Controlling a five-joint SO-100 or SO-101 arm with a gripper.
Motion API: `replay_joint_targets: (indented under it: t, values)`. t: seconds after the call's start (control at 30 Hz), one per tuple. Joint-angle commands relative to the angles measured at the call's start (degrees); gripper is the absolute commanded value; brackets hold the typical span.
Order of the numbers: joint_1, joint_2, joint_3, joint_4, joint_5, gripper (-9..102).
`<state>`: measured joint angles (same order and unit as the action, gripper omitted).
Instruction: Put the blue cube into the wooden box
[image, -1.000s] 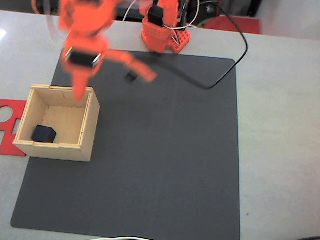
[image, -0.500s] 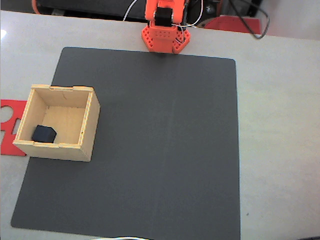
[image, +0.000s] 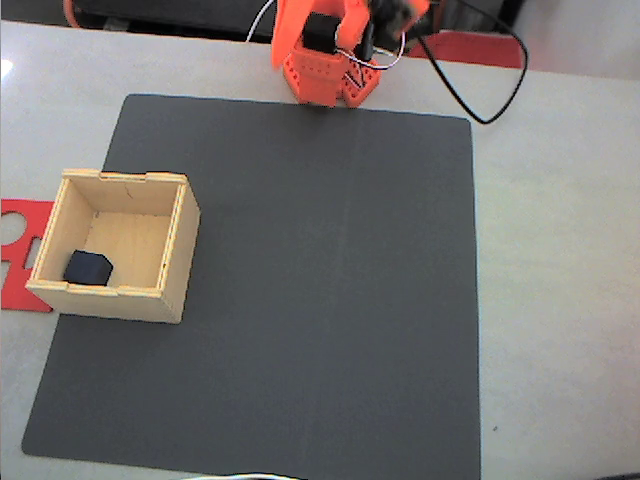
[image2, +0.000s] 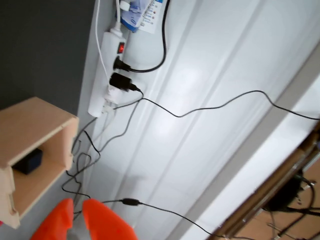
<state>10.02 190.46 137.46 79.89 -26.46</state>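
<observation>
Nearest us in the fixed view lies the dark mat (image: 330, 300) on the pale bench (image: 560, 250). At its left edge we see the wooden box (image: 178, 262), and the blue cube (image: 87, 267) sits inside it — in the near-left corner of its floor. A flat red piece (image: 18, 222) pokes out left of the box. At the far edge stands the arm's orange base (image: 325, 72), blurred. In the wrist view the orange fingers (image2: 77, 212) show at the bottom — we cannot tell if they are apart.

I am seeing the blue cube (image: 87, 267) lying in the open wooden box's (image: 176, 265) near-left corner, flat.
</observation>
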Motion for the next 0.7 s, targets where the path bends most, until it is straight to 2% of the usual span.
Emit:
replay_joint_targets:
  t: [0.0, 0.13, 0.33, 0.67]
  values:
    - [-3.16, 0.79, 11.60, -6.06, 2.55, 0]
    - [-7.12, 0.79, 21.27, -7.12, 6.86, 0]
    - [-10.81, 0.88, 27.42, -4.39, 11.60, 0]
    - [-8.70, 0.88, 34.10, -6.94, 13.10, 0]
